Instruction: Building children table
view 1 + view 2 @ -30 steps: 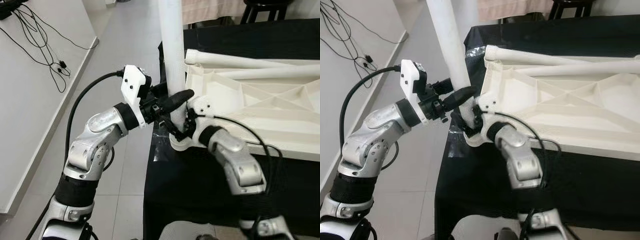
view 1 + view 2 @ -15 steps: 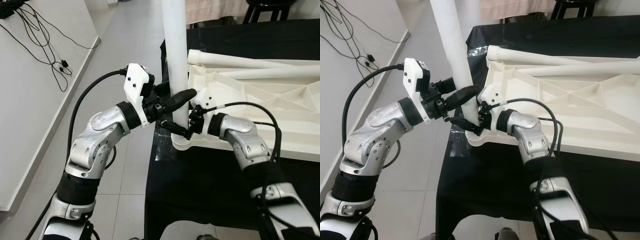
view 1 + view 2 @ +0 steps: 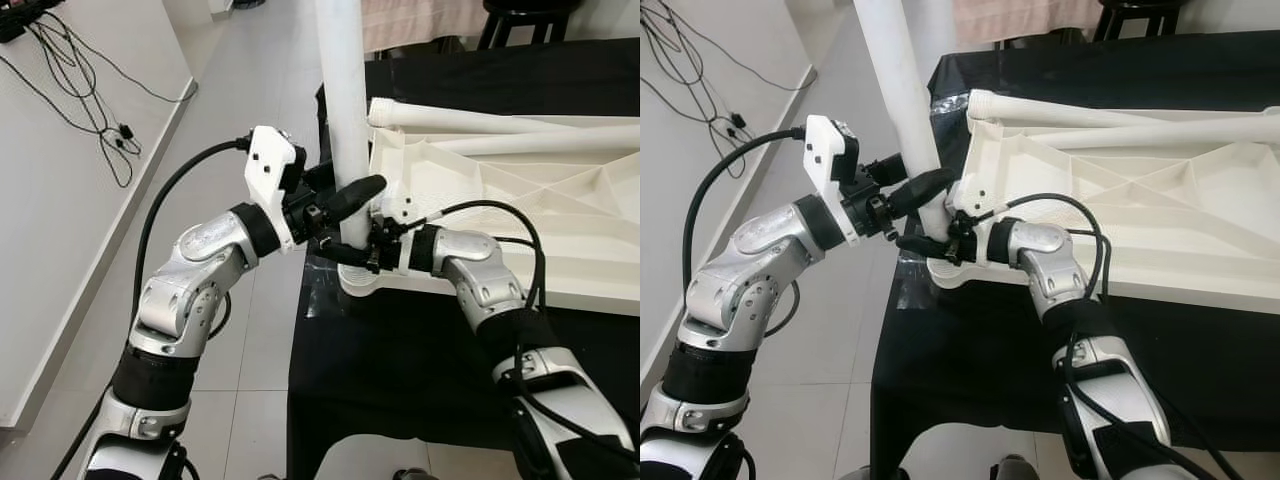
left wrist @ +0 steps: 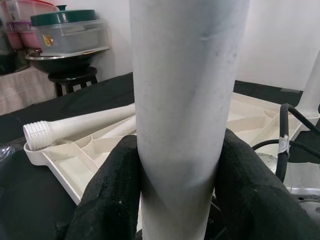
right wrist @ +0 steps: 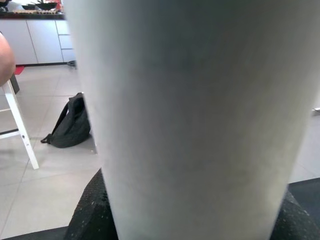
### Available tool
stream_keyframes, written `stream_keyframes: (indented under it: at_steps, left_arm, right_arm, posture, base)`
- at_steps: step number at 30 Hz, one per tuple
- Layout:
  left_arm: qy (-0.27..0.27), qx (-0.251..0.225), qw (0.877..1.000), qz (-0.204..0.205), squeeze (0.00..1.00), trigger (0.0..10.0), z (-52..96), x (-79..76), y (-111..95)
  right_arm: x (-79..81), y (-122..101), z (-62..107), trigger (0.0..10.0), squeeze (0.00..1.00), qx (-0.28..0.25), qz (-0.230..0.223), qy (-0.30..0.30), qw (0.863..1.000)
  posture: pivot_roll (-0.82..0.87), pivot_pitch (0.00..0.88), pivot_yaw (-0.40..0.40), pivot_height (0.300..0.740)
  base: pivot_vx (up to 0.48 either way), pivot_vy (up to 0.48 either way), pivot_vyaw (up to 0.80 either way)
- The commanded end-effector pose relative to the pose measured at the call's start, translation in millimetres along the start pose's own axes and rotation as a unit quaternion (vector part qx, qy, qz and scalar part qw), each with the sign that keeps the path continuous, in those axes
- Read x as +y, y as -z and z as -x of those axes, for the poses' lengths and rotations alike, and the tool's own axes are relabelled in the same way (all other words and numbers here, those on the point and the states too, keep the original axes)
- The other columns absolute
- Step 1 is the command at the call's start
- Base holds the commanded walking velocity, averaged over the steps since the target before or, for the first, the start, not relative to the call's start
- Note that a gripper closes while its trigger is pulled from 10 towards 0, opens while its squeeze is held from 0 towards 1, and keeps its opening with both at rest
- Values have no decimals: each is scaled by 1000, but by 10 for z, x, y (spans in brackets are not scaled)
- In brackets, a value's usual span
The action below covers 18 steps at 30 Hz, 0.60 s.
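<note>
A cream plastic tabletop (image 3: 520,210) lies upside down on a black-covered table. One white leg (image 3: 342,110) stands upright in its near left corner socket (image 3: 360,285). My left gripper (image 3: 350,195) is shut on this leg a little above the socket; in the left wrist view the black fingers (image 4: 112,195) press both sides of the leg (image 4: 185,100). My right gripper (image 3: 345,255) holds the same leg lower down, just over the socket, with dark pads (image 5: 90,210) on either side of the leg (image 5: 195,110). Two loose legs (image 3: 450,120) lie along the tabletop's far edge.
The black table (image 3: 420,360) ends right beside the socket, with tiled floor (image 3: 250,100) to the left. Cables (image 3: 90,80) trail over a white surface at far left. A dark stool (image 3: 520,20) stands behind the table. A backpack (image 5: 70,125) lies on the floor.
My right forearm has swung up and out to the right, and its gripper now reaches the leg's base from the right. The left gripper keeps its hold.
</note>
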<state>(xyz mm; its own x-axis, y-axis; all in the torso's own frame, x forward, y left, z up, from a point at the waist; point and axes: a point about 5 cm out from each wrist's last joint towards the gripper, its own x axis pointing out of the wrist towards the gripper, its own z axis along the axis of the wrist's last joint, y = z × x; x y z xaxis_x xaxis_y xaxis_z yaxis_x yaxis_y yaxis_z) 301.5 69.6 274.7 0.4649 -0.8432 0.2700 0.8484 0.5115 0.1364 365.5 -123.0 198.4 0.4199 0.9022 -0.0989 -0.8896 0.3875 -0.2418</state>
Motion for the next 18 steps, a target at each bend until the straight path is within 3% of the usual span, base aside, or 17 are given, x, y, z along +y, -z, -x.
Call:
stream_keyframes:
  at_steps: [1,8,9,12,16,18]
  left_arm:
    - [111,1,994,23,1000,10000,-142,-362,49]
    - [99,-4,995,27,1000,10000,-160,-311,9]
    - [98,-9,995,19,0,10000,-175,-285,-52]
    - [99,-17,995,12,0,10000,-193,-258,-134]
    - [85,-48,995,-12,0,10000,-276,-143,-445]
    - [81,-51,995,-16,0,10000,-288,-126,-478]
  right_arm:
    - [-154,-76,18,0,0,-2,-5,68,998]
    - [-157,-44,28,0,0,-2,-7,67,998]
    - [-158,-39,26,0,0,-1,-7,66,998]
    - [-159,-35,25,0,0,-1,-8,66,998]
    - [-125,2,-9,0,0,0,-13,54,998]
    - [-118,8,-16,0,0,0,-13,51,999]
  posture:
    - [21,143,111,740]
    - [19,142,112,740]
    - [16,142,114,740]
    - [17,142,113,740]
    - [20,143,112,740]
    - [20,143,112,740]
  base:
    - [0,0,0]
    - [0,0,0]
    - [0,0,0]
    - [0,0,0]
    - [0,0,0]
    - [0,0,0]
